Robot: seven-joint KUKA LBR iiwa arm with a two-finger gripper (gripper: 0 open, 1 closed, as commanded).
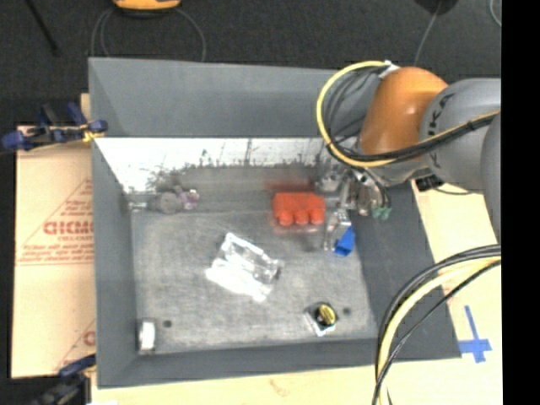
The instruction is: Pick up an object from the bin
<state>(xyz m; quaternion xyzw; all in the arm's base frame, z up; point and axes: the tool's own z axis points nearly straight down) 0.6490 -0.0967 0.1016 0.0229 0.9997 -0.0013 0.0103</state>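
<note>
My gripper [337, 223] hangs low at the right side of the bin, under the arm's orange cover. A small blue piece [344, 244] lies right below its tip, touching or nearly touching it. Just left of the gripper sits an orange-red block [297, 210] with three round studs along its front edge. The frame does not show anything held by the gripper.
A crumpled clear plastic piece [243, 267] lies mid-bin. A small black-and-yellow thing [323, 315] rests near the front right corner, a white bit [146, 335] in the front left corner, and a grey-and-purple part [175, 199] by the back wall at left.
</note>
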